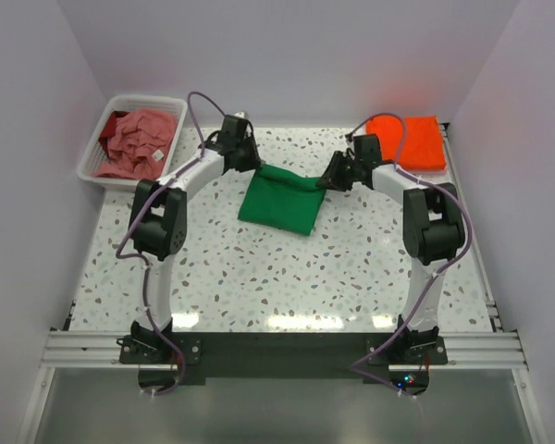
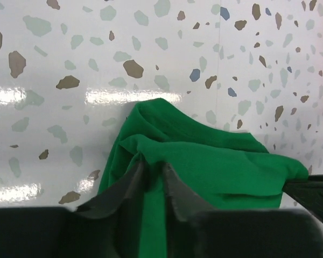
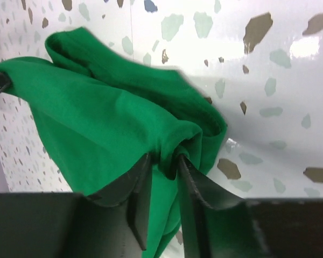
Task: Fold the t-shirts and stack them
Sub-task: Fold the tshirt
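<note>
Left pincer (image 2: 153,167), right pincer (image 3: 163,159) tight on green t-shirt (image 1: 279,203); pink t-shirt (image 1: 139,141) in basket (image 1: 90,159); orange t-shirt (image 1: 413,141) aside.

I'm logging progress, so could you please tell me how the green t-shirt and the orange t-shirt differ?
The green t-shirt is pinched at either end by the left gripper and right gripper; the orange t-shirt is touched by neither. The green one sags between them in the middle; the orange one lies flat, folded, at the far right. Both are plain, bright cloth.
</note>
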`<state>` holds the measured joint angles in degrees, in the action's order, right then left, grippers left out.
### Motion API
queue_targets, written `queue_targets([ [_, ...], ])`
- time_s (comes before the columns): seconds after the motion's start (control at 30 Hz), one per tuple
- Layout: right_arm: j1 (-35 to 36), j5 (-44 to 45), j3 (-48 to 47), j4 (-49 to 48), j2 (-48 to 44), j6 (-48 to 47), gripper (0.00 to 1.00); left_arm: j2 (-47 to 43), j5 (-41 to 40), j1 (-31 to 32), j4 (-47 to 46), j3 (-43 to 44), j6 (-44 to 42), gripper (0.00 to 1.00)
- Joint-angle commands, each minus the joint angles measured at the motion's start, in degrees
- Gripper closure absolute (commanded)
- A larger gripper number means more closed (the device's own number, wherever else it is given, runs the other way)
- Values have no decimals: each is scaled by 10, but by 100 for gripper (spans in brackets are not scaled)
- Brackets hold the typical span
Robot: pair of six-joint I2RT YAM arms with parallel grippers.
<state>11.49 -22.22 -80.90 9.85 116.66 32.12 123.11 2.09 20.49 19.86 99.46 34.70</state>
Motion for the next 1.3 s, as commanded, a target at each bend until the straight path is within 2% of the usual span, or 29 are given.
queue_targets([
  [0.0, -5, -20, -39, -9, 8, -2, 68, 12, 23, -9, 8, 50, -14, 66],
  [0.03, -5, -19, -44, -8, 8, -1, 66, 12, 26, -9, 8, 51, -16, 60],
  [0.07, -5, -17, -47, -5, 8, 0, 59, 9, 27, -9, 7, 51, -17, 52],
  [0.1, -6, -13, -51, 2, 7, 0, 54, 2, 28, -9, 6, 47, -17, 38],
  [0.17, -8, -12, -51, 4, -3, -4, 37, -8, 31, -9, -2, 37, -20, 26],
  [0.2, -8, -14, -51, 7, -9, -6, 27, -13, 32, -9, -2, 27, -20, 18],
  [0.23, -8, -17, -44, 6, -16, -10, 2, -26, 34, -9, -4, 20, -22, 13],
  [0.3, -8, -18, -30, 4, -39, -14, 1, -46, 39, -9, -13, -4, -20, 0],
  [0.5, -1, -47, 24, -13, -106, -13, 2, -86, 79, -7, -43, -71, -10, 0],
  [0.67, 15, -77, 53, -30, -120, -13, 2, -101, 104, -5, -86, -108, 1, 0],
  [0.83, 23, -89, 29, -34, -86, -6, 2, -64, 159, -4, -101, -81, 11, 0],
  [0.97, 25, -77, 2, -29, -58, -4, 2, -37, 158, -4, -133, -66, 13, 0],
  [1.27, 25, -46, -66, -23, 9, 11, 1, 56, 172, -4, -119, 24, 9, 0],
])
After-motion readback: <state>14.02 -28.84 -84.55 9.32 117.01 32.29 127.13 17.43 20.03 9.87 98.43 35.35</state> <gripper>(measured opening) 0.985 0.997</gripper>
